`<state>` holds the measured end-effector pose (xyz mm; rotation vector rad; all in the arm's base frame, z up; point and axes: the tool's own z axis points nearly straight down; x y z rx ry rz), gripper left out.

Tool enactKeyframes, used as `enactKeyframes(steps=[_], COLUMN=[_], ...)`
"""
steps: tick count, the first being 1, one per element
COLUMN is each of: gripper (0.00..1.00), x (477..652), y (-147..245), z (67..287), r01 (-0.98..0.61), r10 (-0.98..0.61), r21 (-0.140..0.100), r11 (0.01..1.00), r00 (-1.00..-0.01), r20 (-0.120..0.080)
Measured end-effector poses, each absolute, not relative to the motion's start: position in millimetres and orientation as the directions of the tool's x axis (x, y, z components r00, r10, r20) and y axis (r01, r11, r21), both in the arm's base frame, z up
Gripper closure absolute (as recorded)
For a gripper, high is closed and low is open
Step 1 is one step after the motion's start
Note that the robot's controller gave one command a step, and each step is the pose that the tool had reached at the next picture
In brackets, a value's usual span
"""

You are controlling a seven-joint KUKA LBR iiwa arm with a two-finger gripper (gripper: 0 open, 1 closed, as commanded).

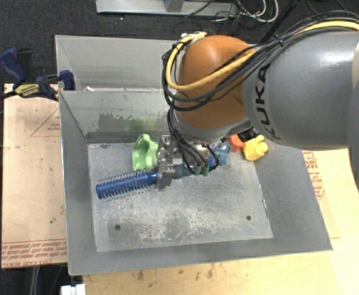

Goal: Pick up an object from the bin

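My gripper (165,165) is low in the middle of the bin, under the arm's orange cover. It stands right at the neck of a blue hairbrush (123,184), which lies flat with its bristled head pointing left and its handle running right beneath the gripper. A light green curved plastic piece (144,152) lies just to the gripper's left, touching or nearly touching it. Whether the brush is gripped is hidden.
A yellow and orange toy (251,146) lies against the right wall, partly under the arm. A small blue piece (220,158) sits beside it. The arm and its cover hide the bin's back right.
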<state>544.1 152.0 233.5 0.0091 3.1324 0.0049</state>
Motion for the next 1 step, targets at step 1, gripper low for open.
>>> enactKeyframes(steps=[1], gripper=[1.0], x=[558.4], y=[197.9], z=[334.4], r01=[-0.089], r10=[-0.089], r21=[0.004], r11=[0.996], r00=[-0.996], r20=[-0.011])
